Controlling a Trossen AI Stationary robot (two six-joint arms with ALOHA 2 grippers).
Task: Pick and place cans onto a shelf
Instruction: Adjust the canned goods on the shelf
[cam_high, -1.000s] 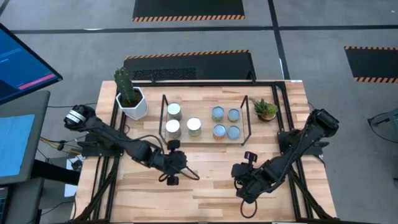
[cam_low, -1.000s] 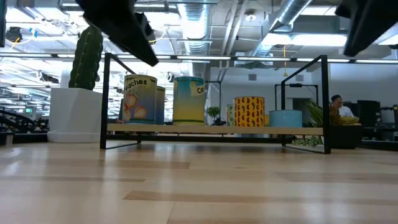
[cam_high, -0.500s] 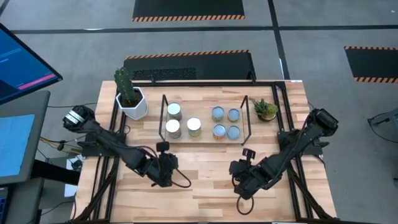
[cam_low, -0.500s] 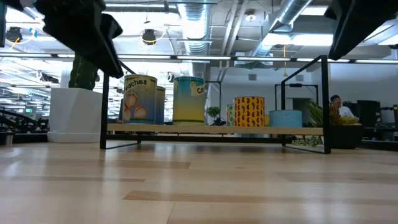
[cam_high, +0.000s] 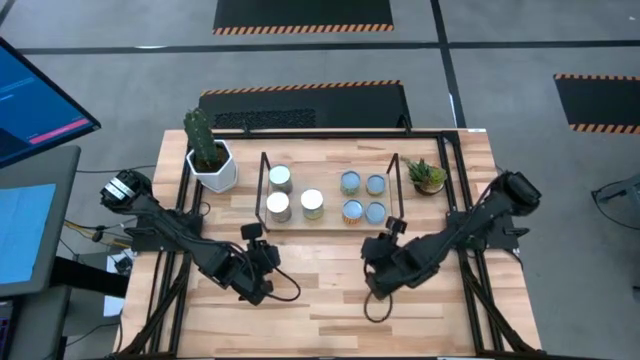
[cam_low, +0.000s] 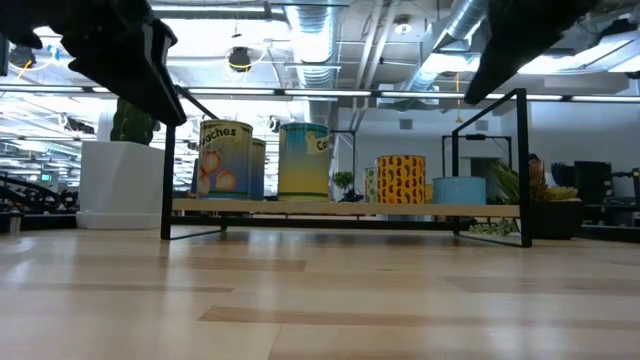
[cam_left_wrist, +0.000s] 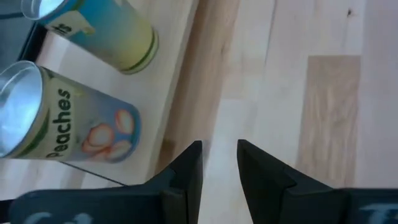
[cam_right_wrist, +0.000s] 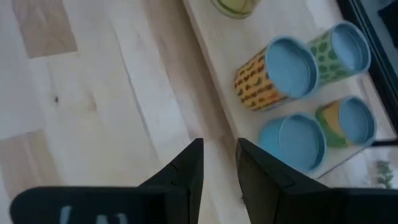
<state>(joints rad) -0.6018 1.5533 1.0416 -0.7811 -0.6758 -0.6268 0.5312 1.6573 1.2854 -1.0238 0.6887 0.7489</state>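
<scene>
High view shows seven cans on the shelf (cam_high: 262, 190): three silver-topped cans (cam_high: 280, 179) on its left part and four blue-topped cans (cam_high: 351, 182) on its right part. My left gripper (cam_high: 255, 284) hangs over the bare table (cam_high: 320, 300) in front of the shelf, its fingers (cam_left_wrist: 189, 168) nearly closed on nothing. My right gripper (cam_high: 377, 278) hangs the same way, fingers (cam_right_wrist: 188, 167) also almost together and empty. Since half a second ago the left gripper has moved a little to the left and the right one has moved nearer the shelf.
</scene>
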